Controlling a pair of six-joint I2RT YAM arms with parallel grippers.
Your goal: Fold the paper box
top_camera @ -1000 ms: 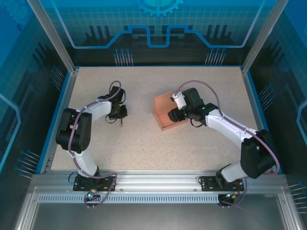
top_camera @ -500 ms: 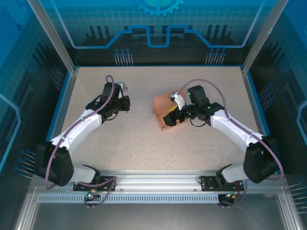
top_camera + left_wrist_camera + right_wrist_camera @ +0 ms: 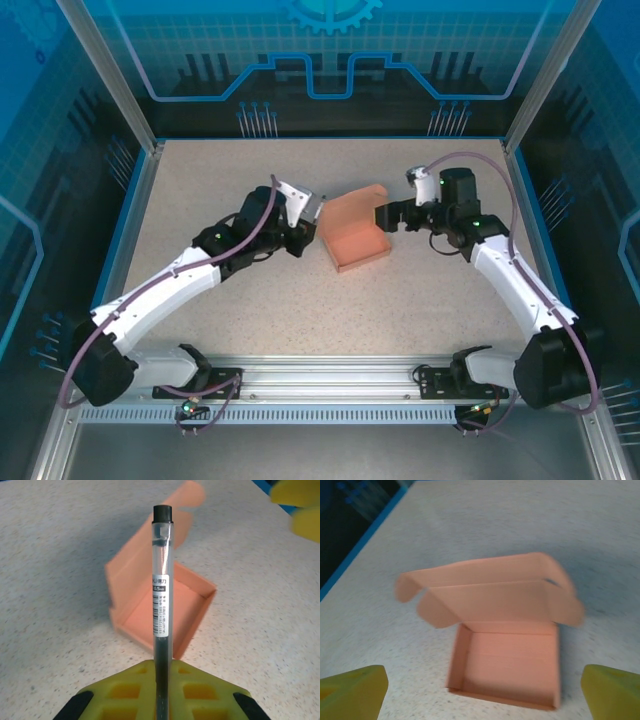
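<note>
A salmon-pink thin card paper box [image 3: 355, 238] lies a little right of the middle of the speckled beige table [image 3: 230, 300], nearer the far edge, with its shallow tray open and its rounded-flap lid raised. The left gripper [image 3: 303, 222], just beside the box's left side, pinches a clear-barrelled pen [image 3: 161, 575] between its yellow foam pads [image 3: 120, 690], the pen's black end toward the box. The right gripper [image 3: 386, 215] hovers by the box's right side, its yellow fingers [image 3: 355, 690] spread wide and clear of the card.
</note>
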